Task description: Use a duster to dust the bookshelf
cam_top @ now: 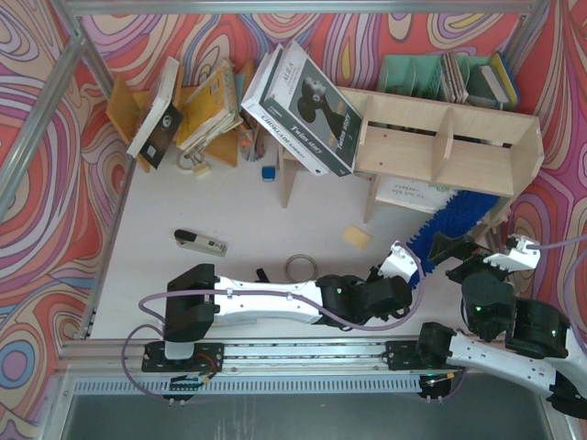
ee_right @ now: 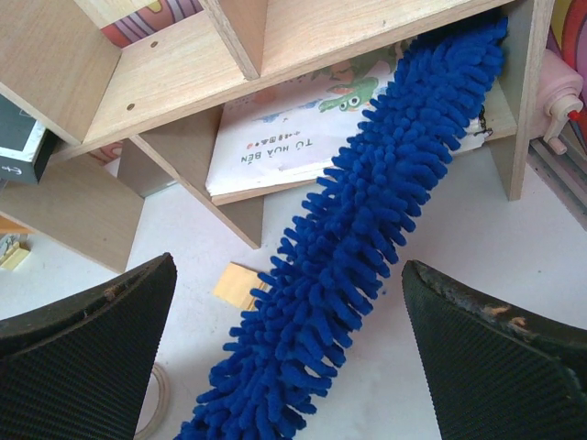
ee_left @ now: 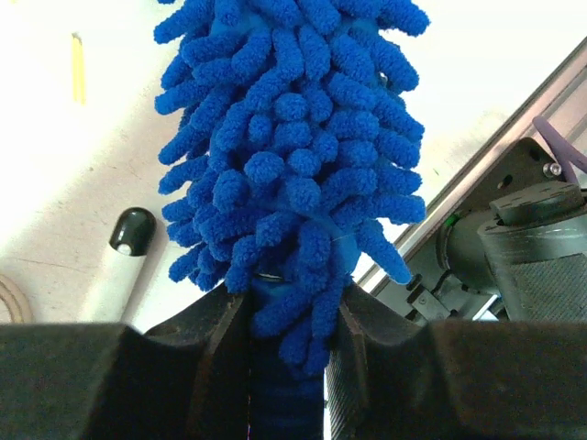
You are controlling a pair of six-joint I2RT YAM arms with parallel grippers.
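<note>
The plywood bookshelf (cam_top: 440, 137) stands at the back right, and the right wrist view shows its lower tier (ee_right: 183, 82). My left gripper (cam_top: 410, 259) is shut on the handle of the fluffy blue duster (cam_top: 456, 218), seen close up with the jaws (ee_left: 284, 330) clamped at the base of the duster (ee_left: 293, 156). The duster head (ee_right: 367, 247) slants up to the right. Its tip is inside the lower tier at the right end, over a flat picture book (ee_right: 293, 137). My right gripper (ee_right: 289, 275) hovers above the duster, open wide and holding nothing; from above it (cam_top: 481, 249) sits just in front of the shelf.
A large box (cam_top: 303, 105) leans on the shelf's left end. A teal organizer (cam_top: 431, 78) stands behind the shelf, with an orange rack (cam_top: 128, 110) of books at the back left. On the table lie a marker (cam_top: 200, 242), a tape ring (cam_top: 300, 268) and a yellow sponge (cam_top: 357, 236).
</note>
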